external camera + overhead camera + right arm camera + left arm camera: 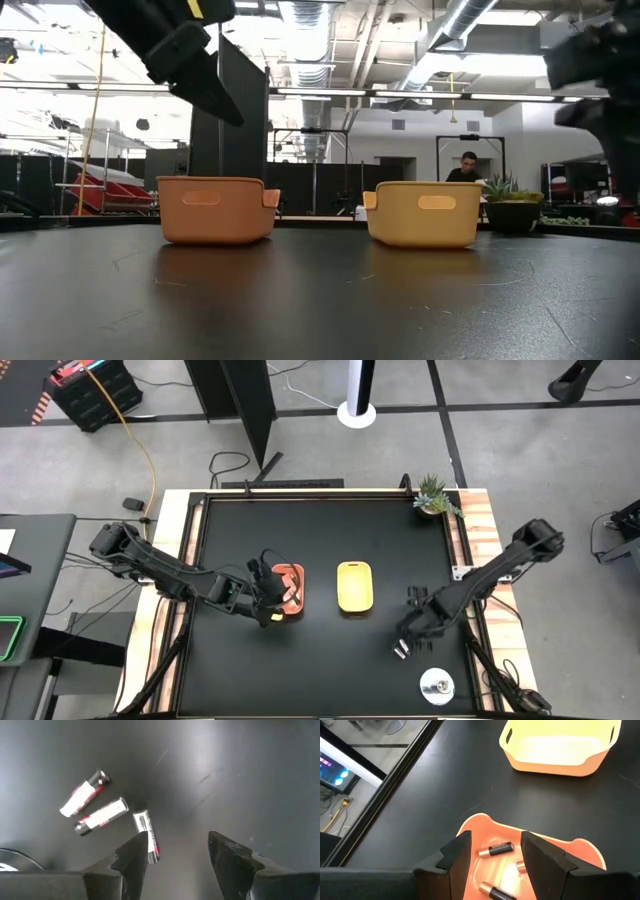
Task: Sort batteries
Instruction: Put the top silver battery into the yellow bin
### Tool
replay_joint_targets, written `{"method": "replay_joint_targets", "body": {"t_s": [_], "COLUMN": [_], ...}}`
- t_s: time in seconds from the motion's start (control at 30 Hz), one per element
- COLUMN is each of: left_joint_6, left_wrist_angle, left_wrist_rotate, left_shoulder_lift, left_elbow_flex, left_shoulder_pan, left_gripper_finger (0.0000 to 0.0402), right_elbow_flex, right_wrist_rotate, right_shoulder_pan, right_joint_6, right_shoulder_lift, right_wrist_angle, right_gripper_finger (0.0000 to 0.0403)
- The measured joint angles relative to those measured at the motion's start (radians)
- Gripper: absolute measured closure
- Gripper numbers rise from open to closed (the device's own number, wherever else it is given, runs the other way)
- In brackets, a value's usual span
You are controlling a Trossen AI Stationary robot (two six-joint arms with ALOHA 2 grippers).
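Right wrist view: right gripper (175, 857) wide apart over three differently angled batteries (102, 814).

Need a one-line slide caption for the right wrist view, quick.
Open right gripper hovering over three loose batteries on the black table, one beside a finger.

A robotics lab or industrial workshop: bare ceiling ducts and strip lights (330, 92) overhead, grey concrete floor (520, 450), cables (140, 450) trailing past the black worktop (380, 530). A person (466, 168) sits at the far benches (well behind the trays), beside metal racks (470, 150).
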Motion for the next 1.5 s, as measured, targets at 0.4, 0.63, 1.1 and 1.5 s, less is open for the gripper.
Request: {"method": "replay_joint_targets", "body": {"t_s": [0.4,0.63,1.1,1.5], "left_joint_6": [0.029,0.029,0.027,0.026], "left_wrist_angle": [0.003,0.003,0.003,0.003], "left_wrist_rotate": [0.002,0.003,0.003,0.003], "left_shoulder_lift": [0.0,0.0,0.0,0.0], "left_elbow_flex": [0.0,0.0,0.0,0.0], "left_shoulder_pan": [0.029,0.029,0.028,0.028], "left_gripper_finger": [0.0235,0.0235,0.0235,0.0235], "right_elbow_flex": [0.001,0.007,0.006,0.052], "right_wrist_rotate": [-0.044,-0.051,-0.052,-0.032], "right_shoulder_pan": [0.046,0.052,0.052,0.049], "right_joint_6": [0.06,0.054,0.05,0.02], "right_shoulder_lift": [0.158,0.234,0.266,0.273], "right_wrist_angle": [0.045,0.101,0.11,0.05], "right_gripper_finger": [0.018,0.0196,0.0356,0.0363]}}
